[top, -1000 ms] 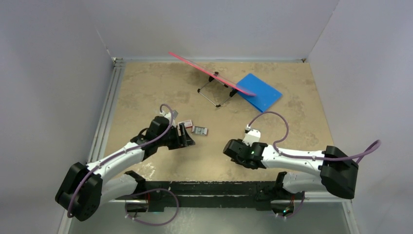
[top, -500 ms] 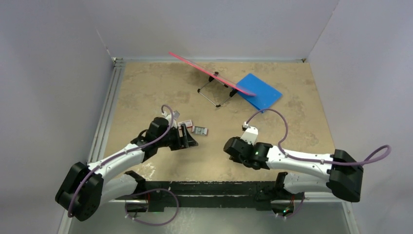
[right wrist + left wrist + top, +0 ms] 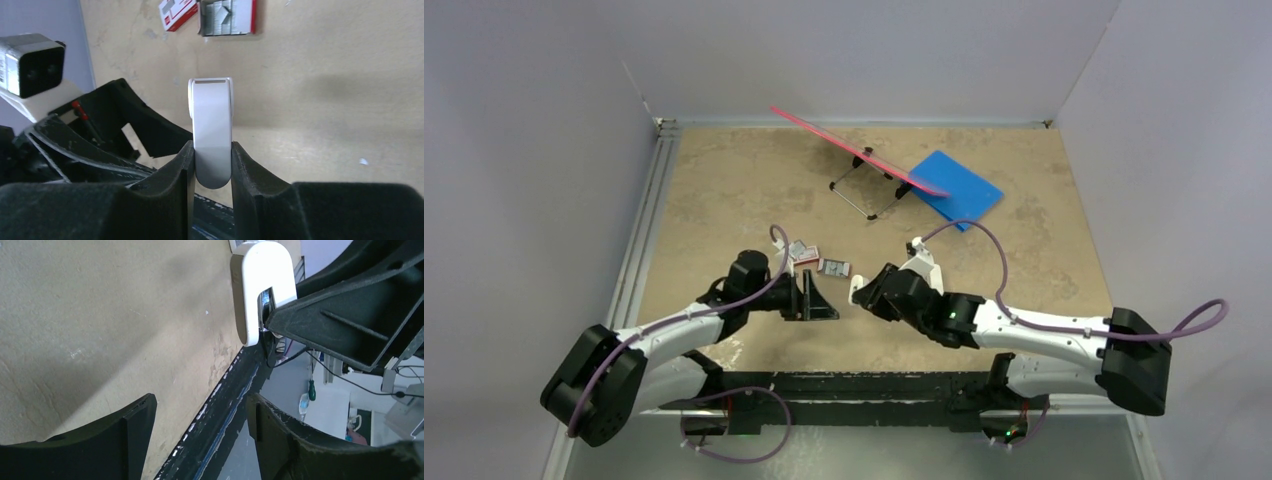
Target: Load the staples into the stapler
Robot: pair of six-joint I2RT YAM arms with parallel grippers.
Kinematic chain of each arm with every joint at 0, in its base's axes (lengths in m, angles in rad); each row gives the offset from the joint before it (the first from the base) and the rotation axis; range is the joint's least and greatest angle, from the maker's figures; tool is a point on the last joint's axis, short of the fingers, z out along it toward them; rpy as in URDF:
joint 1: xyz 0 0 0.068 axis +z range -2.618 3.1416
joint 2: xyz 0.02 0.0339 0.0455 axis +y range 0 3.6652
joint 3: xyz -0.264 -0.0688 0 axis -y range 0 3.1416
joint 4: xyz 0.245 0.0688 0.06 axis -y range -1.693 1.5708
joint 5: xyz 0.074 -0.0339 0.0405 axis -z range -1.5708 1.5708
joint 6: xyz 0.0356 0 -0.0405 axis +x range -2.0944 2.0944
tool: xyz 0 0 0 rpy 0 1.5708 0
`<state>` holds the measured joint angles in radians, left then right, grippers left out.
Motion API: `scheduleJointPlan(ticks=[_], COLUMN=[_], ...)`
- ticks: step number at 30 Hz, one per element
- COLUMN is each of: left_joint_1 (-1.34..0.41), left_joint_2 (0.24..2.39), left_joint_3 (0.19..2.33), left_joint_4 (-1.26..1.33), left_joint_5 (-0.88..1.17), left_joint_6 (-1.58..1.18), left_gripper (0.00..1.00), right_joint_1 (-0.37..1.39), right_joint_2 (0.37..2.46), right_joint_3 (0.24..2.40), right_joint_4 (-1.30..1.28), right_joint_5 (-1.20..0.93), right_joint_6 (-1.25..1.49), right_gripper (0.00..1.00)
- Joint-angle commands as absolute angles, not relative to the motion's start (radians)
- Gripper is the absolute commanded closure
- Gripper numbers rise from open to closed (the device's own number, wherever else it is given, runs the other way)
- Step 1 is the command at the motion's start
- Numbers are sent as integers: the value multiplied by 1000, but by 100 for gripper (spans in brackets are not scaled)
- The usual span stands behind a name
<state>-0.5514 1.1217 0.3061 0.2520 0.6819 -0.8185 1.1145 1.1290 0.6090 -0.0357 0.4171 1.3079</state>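
Presently the right gripper (image 3: pixel 211 152) is clamped on the stapler (image 3: pixel 211 115). It grips the lower end, so the white bar stands out ahead of the fingers at mid-frame. In the overhead view this pair sits at centre, with the stapler pointed toward the left gripper (image 3: pixel 816 298). That gripper's jaws stand apart and hold nothing.

In the left wrist view the stapler's rounded end, with a chrome part inside it, shows at upper centre. It lies beyond the spread fingers (image 3: pixel 100 440) and does not touch them.

Judgement: the right arm is steadying the stapler and offering it up so that the left can work on it. This is probably to open the magazine. Whether the magazine is open cannot be told from these views.

Containers: the tray (image 3: pixel 252 15) lies on the table (image 3: pixel 724 180) at the top of the right wrist view. It holds the staples (image 3: pixel 220 12), a grey block that fills most of it. The red-and-white sleeve (image 3: pixel 176 10) lies just beside it to the left, contents not visible. No staples are seen in the stapler, so I judge that loading has not begun.
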Motion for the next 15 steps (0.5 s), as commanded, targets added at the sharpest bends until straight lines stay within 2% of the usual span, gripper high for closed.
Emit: scheduleJointPlan(ticks=[1,11,15], left_joint_1=[-558,-564,-573], left_joint_2=[1103,1138,1147], left_joint_3=[265,249,255], left_joint_4=[431,578,580], left_joint_5=[736,703,683], left_joint_6=[-811,-842,-851], left_gripper=[34,34,42], right_joint_1=[1120,1118,1119], right_joint_2=[1150,1179,1191], right_joint_3=[604,599,594], right_joint_4=[105,128,159], right_joint_5=[380,291,287], right_joint_6=[1379,1452,1456], right_gripper=[83,83,83])
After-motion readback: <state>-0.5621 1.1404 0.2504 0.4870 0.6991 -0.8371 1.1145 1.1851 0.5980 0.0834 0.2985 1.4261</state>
